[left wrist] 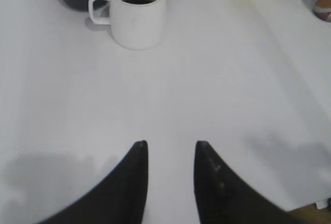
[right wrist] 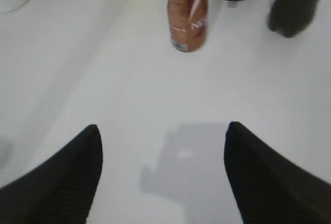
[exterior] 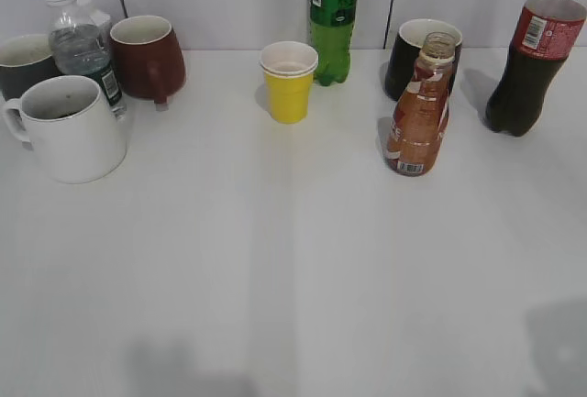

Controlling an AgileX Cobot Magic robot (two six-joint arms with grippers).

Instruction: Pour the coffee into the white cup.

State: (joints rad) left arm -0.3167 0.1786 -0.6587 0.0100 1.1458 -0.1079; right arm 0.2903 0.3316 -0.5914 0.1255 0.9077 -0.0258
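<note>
The coffee bottle (exterior: 419,113) stands upright and uncapped on the white tabletop (exterior: 293,269), right of centre in the exterior view, brown liquid filling most of it; just behind it sits a black mug (exterior: 411,56) with a white inside, and further right a dark cola bottle (exterior: 534,58) with a red label; the white cup (exterior: 71,127) stands well apart from the coffee, at the far left of the tabletop, its handle pointing left; the left wrist view shows dark liquid low inside the cup (left wrist: 137,11); close behind the cup are a clear water bottle (exterior: 81,44), a dark grey mug (exterior: 26,62) and a brown-red mug (exterior: 149,56); a yellow paper cup (exterior: 289,81) stands near the middle with a green soda bottle (exterior: 334,16) just behind it; the left hand (left wrist: 170,154) hangs above bare tabletop, its fingers a small gap apart and grasping nothing, the white cup ahead of it; the right hand (right wrist: 163,141) is released, fingers spread wide over bare tabletop, with the coffee bottle (right wrist: 189,19) ahead of it and untouched; neither hand shows in the exterior view
</note>
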